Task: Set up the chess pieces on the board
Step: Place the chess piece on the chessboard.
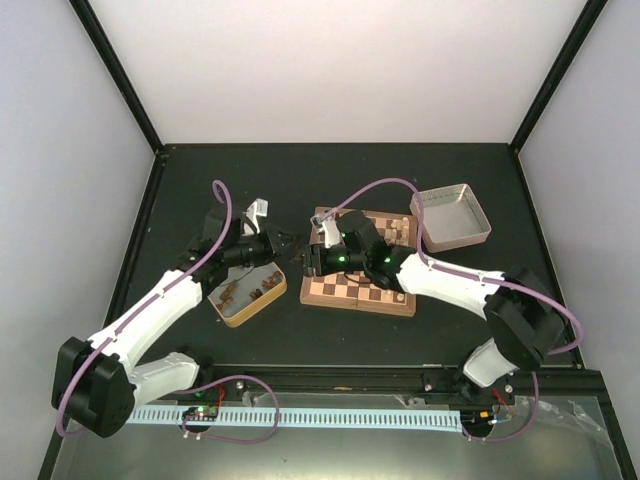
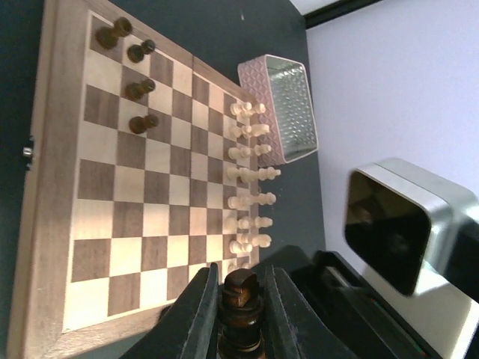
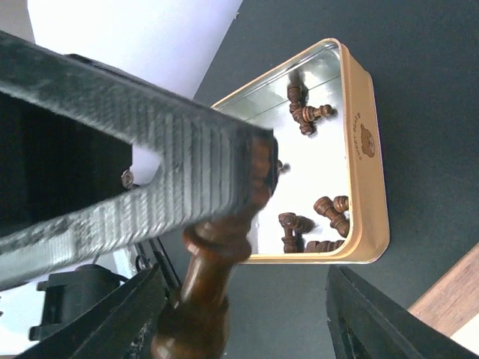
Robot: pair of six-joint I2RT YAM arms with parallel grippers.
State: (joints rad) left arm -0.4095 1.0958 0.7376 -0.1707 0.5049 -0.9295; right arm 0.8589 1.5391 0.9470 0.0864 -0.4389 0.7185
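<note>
My left gripper is shut on a dark brown chess piece, held up beside the left edge of the board. In the right wrist view that same piece hangs between my right gripper's open fingers, close to the left one, with a wide gap on the other side. From above, the left gripper and right gripper meet tip to tip just left of the board. Several dark pieces stand on the board's far squares.
A gold tin holding several loose dark pieces lies below the grippers, left of the board. Cream pieces line one side of the board. A silver tin sits beyond the board's right corner.
</note>
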